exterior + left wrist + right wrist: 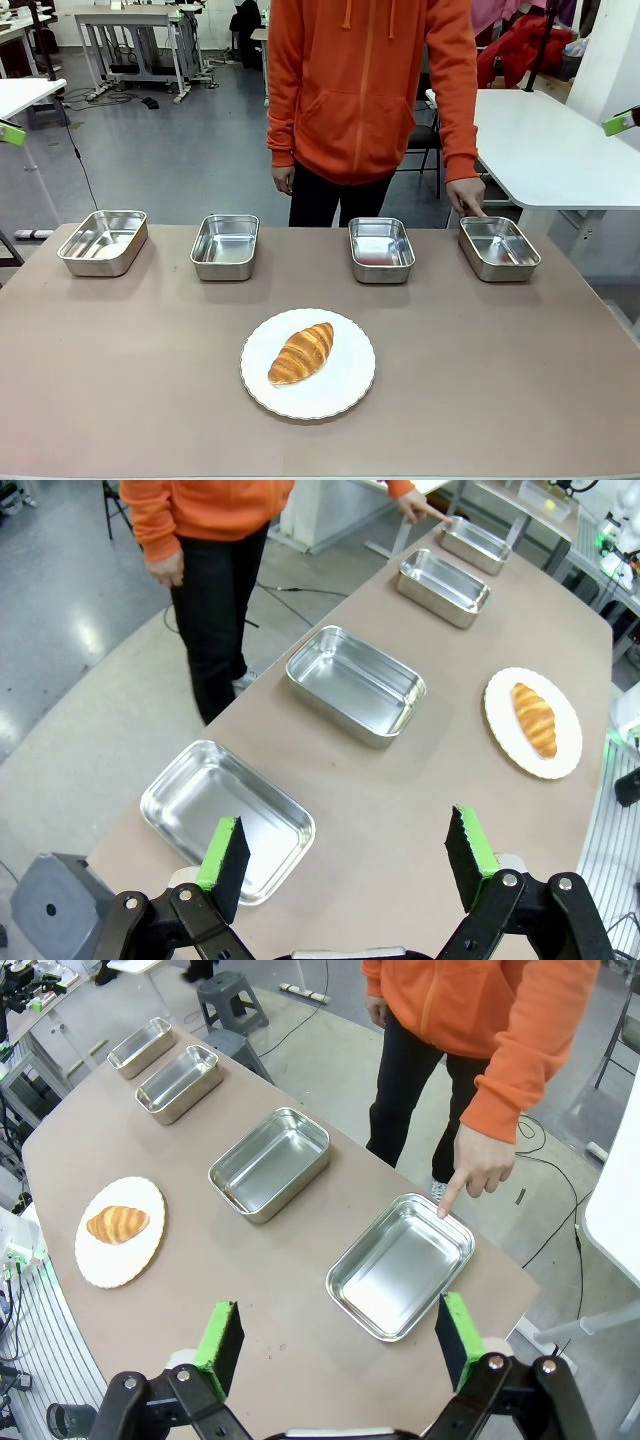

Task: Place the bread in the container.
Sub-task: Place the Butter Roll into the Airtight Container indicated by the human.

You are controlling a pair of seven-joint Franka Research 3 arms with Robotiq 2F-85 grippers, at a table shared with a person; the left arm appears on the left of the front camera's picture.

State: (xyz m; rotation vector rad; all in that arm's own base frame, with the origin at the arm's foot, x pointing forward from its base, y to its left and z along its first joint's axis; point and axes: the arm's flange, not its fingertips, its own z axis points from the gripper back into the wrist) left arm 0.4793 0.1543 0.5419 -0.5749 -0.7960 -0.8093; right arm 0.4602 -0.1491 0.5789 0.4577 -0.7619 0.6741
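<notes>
1. The bread lies on the white plate, mid-table.
2. The left gripper and right gripper both stand wide apart, empty.
3. Grab the bread softly; the person's hand points at the container.

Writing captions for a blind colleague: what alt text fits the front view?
A person's hand points at the rightmost pan, one of four steel ones in a row along the far edge of the brown table. Nearer, a croissant lies on a white plate.
</notes>
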